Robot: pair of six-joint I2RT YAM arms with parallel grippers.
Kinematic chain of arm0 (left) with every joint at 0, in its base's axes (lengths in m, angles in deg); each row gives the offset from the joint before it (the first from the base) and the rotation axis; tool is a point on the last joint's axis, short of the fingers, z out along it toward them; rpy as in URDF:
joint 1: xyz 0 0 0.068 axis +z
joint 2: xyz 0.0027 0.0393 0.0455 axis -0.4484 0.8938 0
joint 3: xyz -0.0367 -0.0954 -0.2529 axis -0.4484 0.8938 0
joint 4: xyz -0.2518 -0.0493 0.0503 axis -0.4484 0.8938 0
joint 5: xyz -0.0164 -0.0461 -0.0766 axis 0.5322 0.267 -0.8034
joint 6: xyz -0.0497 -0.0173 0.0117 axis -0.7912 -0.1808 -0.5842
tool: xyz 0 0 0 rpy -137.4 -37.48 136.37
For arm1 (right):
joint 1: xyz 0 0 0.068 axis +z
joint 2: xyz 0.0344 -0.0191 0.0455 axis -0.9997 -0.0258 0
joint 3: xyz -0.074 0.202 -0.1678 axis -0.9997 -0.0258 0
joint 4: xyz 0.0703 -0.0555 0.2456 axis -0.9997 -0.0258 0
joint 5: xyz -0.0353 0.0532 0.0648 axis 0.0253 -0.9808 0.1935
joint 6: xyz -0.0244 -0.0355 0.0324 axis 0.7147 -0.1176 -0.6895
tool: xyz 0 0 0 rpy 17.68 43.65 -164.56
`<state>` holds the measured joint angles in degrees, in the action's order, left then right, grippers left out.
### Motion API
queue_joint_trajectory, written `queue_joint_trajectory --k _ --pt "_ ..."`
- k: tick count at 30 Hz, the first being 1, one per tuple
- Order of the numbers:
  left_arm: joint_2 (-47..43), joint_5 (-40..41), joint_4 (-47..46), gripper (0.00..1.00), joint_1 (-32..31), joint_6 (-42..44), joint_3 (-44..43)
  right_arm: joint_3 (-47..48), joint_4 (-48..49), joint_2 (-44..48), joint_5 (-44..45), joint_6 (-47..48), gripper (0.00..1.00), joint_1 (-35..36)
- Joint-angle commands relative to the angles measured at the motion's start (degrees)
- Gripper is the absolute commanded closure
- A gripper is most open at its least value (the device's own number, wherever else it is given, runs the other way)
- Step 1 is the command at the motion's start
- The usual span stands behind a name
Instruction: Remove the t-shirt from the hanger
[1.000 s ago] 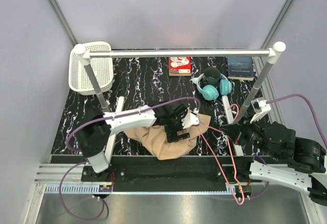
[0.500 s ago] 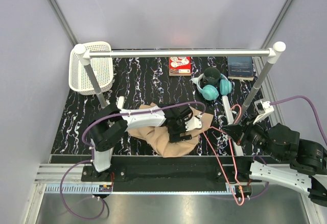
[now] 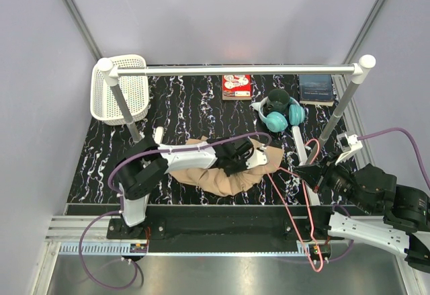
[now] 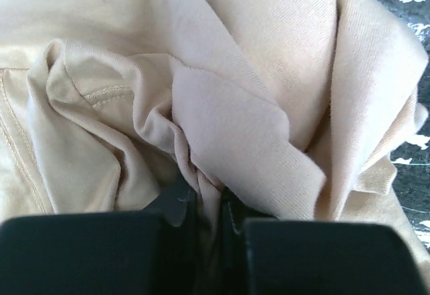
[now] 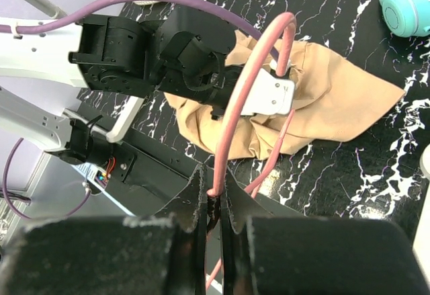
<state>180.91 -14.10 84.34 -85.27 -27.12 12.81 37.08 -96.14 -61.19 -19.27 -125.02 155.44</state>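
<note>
Nearest the bases: right claw point(image 5: 215, 187) is pinched tight on the pink wire of the hanger point(image 5: 232, 107), high above the near right of the table point(image 3: 188, 107). The right arm is folded along the near edge, wrist aimed left toward the cloth. The wire loops up from the claw and arcs over the t-shirt point(image 5: 329, 107). Cannot tell whether any of it is still inside the fabric.

Mid-table: left claw point(image 4: 208, 194) changed within the last second. Its jaws stood wide above the heap and have now dropped and closed on a raised fold of the t-shirt. The heap lies flatter than half a second ago. Judgement: shirt and hanger are now each held by a separate arm, so drawing them apart looks possible. The left arm reaches low to the right, wrist tipped down into the cloth.

Beyond: headphones point(image 3: 279, 117) and white rail point(image 3: 235, 70), well apart from both arms.
</note>
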Motion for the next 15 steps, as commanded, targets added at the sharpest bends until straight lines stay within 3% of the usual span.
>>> queue_joint_trajectory --k 1,9,15 --pt "-2.15 2.87 1.27 1.0 0.97 -1.18 3.18 0.0 1.92 0.29 1.42 -0.69 1.0 -0.03" --pt "-7.35 11.56 0.92 1.0 1.24 -7.07 3.8 -0.87 1.57 1.08 2.3 -1.3 1.0 -0.03" --pt "-13.06 23.95 -0.57 1.0 1.5 -19.54 5.12 -1.05 1.57 1.08 3.0 -1.48 1.0 0.06"
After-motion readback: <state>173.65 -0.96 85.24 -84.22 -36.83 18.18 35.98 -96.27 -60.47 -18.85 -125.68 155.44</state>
